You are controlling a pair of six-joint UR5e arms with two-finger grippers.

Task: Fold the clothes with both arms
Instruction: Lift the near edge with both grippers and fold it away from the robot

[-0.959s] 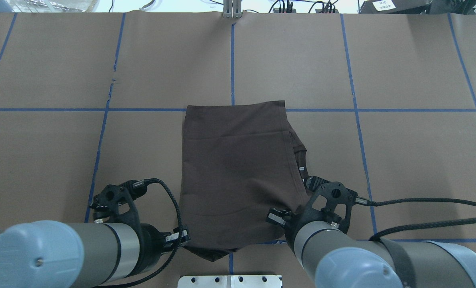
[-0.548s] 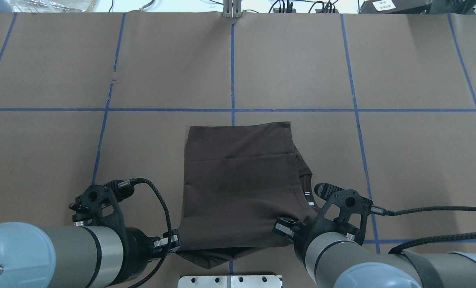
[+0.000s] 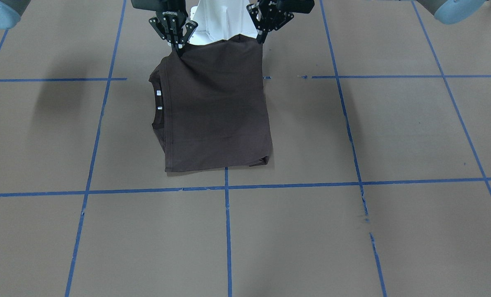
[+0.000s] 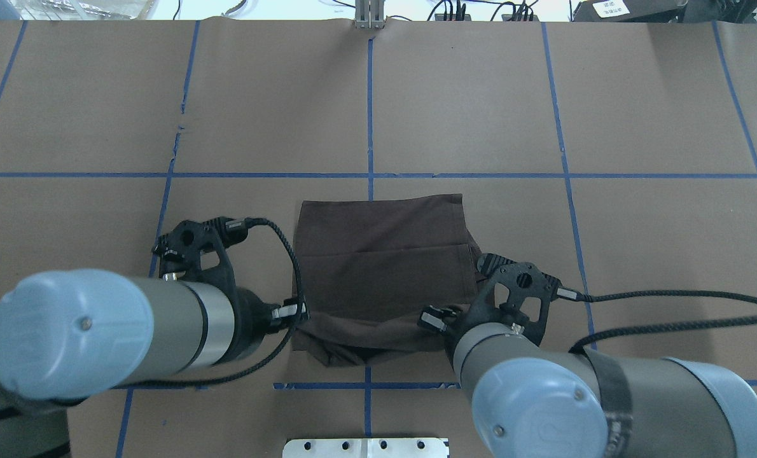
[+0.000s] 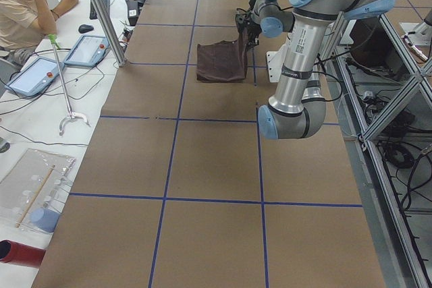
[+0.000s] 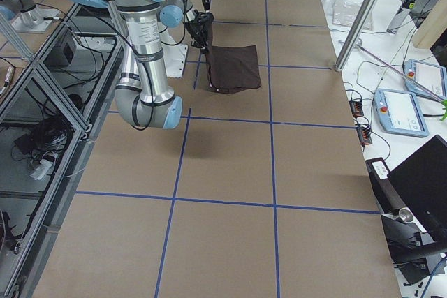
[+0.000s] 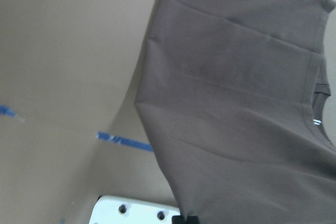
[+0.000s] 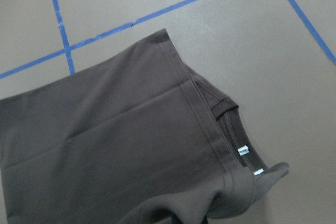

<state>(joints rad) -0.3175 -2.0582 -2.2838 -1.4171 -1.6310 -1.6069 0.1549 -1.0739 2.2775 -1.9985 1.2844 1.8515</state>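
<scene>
Shirt [image 4: 378,254] near hem is riding further forward than half a second ago, lifted mid-fold; far half is lying flat on the bench [image 4: 639,254]. Jaws of left arm [image 4: 175,324] and right arm [image 4: 658,394] are pinching the near corners. Next, judged: carrying both level to the far edge. Front view is showing the pinch; overhead is hiding it.

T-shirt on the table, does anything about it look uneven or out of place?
Slightly. On the T-shirt, the collar with its white tag pokes out past the folded edge on the robot's right side, and a lower layer peeks out at the far corner.
</scene>
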